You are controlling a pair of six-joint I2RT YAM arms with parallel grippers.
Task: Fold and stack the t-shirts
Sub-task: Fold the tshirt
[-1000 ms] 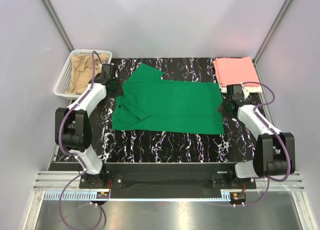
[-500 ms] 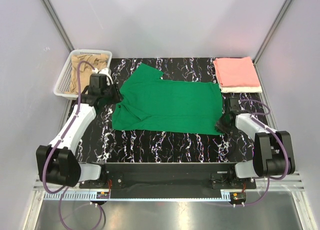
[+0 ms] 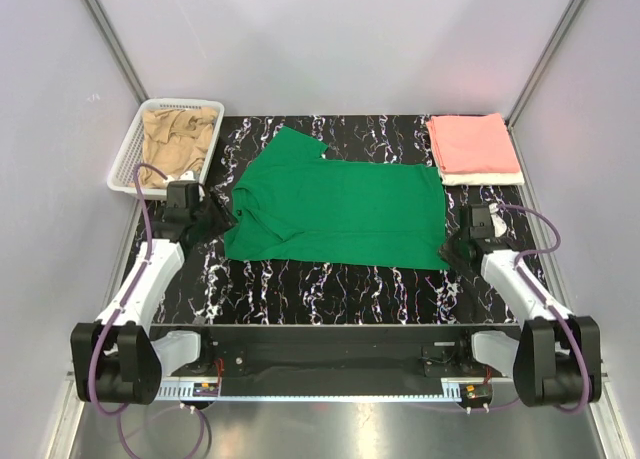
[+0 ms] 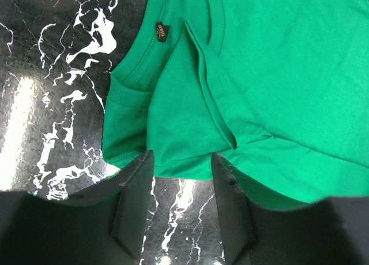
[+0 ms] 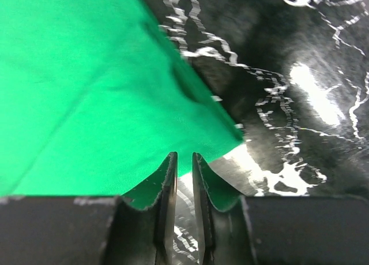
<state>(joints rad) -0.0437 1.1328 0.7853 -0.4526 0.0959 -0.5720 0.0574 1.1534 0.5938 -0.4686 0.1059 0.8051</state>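
Two fingers (image 4: 134,210) of the left gripper (image 4: 181,213) stand spread at the bottom of the left wrist view. Bare table (image 3: 330,279) shows between them, and they grasp nothing. The near edge of the green t-shirt (image 3: 340,204) lies just above their tips. Further up that view are the shirt's collar, a small dark label (image 4: 162,30) and a folded-over seam.

The fingers (image 5: 166,190) of the right gripper (image 5: 184,181) stand almost together, with only a narrow slit between them. The shirt's edge meets their tips, and its corner lies just to their right. No cloth is caught between them.

In the top view the green t-shirt lies spread flat across the middle of the black marbled table. The left gripper is at its lower left edge and the right gripper at its lower right corner.

At upper right a salmon t-shirt (image 3: 472,144) lies folded on a white t-shirt (image 3: 482,179), whose edge shows beneath it. At upper left a tan t-shirt (image 3: 178,139) lies crumpled inside a white mesh basket (image 3: 124,165).
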